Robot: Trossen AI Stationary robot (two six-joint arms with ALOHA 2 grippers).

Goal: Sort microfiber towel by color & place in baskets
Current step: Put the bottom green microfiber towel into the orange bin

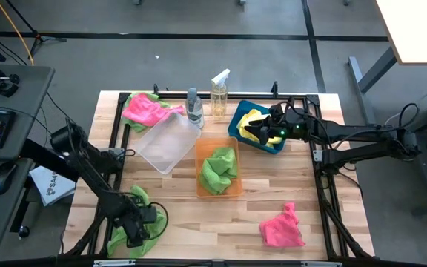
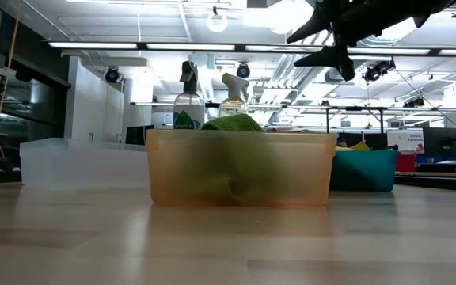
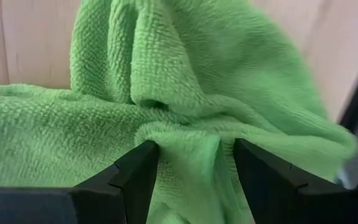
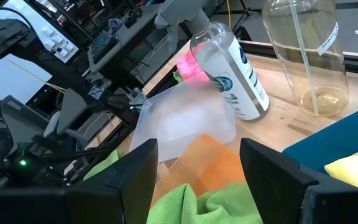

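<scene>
At the bench's near left corner our left gripper [image 3: 188, 180] comes down, still open, on a green towel [image 3: 185, 93]; our right gripper [image 1: 273, 124], jaws apart, hangs over the blue basket [image 1: 236, 119].

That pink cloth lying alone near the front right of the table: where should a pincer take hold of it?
Best by the raised peak of the pink cloth, coming straight down from above. It lies crumpled on the bare table, with a bunched fold sticking up at its far edge; that ridge probably gives the fingers something to close around.
</scene>
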